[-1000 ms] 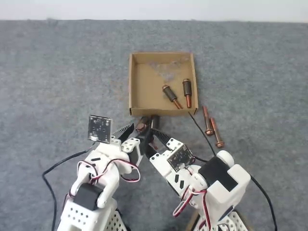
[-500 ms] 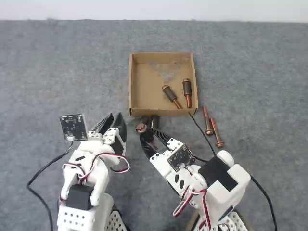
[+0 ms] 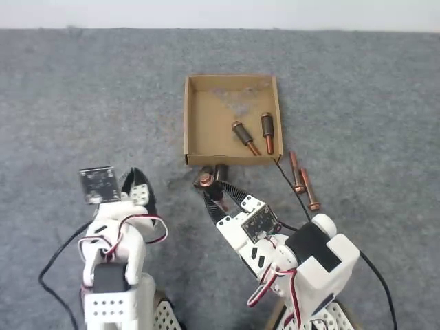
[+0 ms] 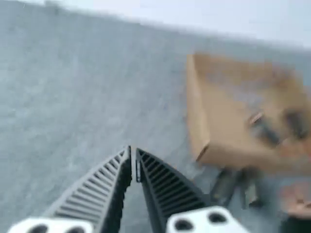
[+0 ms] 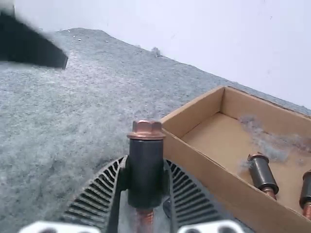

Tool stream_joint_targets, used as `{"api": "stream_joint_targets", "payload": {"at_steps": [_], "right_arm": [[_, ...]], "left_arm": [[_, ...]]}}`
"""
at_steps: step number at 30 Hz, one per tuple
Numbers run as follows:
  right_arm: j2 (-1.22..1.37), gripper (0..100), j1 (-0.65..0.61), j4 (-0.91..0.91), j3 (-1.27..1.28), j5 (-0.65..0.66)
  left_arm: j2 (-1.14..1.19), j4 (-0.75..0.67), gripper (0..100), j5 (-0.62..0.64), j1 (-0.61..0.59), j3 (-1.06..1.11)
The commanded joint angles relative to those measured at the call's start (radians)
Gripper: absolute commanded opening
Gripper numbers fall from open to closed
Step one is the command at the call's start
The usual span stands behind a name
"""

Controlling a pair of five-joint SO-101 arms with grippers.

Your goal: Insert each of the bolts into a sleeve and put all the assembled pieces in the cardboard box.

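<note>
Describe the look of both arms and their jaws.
The left arm and right arm are white plastic shells around black servos, with red, white and black wires looping between joints. Their jaws are black, tapered and ribbed with white mounts.

i counted one cardboard box [image 3: 186,117], one sleeved bolt [image 5: 145,145] in my right gripper [image 5: 145,167], two more sleeved bolts [image 3: 242,133] [image 3: 267,128] in the box, two bare bolts [image 3: 295,173] [image 3: 309,189], and two loose sleeves [image 3: 221,172].

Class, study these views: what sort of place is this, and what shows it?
Probably a robotics lab bench: a left arm and right arm stand on a grey felt-covered table, with a cardboard box and loose bolts laid out.
</note>
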Motion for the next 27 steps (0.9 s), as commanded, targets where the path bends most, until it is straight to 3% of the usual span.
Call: {"api": "stream_joint_targets", "payload": {"at_steps": [1, 17, 23, 27], "right_arm": [[-0.013, 0.6, 0.021, -0.036, 0.0, 0.021], [-0.022, 0.6, 0.182, -0.087, -0.123, 0.089], [-0.018, 0.6, 0.203, -0.07, -0.256, 0.253], [-0.021, 0.6, 0.216, 0.067, -0.359, 0.292]], "left_arm": [[-0.009, 0.094, 1, -0.169, -0.054, 0.025], [-0.021, 0.123, 1, -0.201, -0.092, 0.025], [-0.021, 0.121, 1, -0.201, -0.092, 0.025], [-0.021, 0.121, 1, -0.203, -0.092, 0.025]]}}
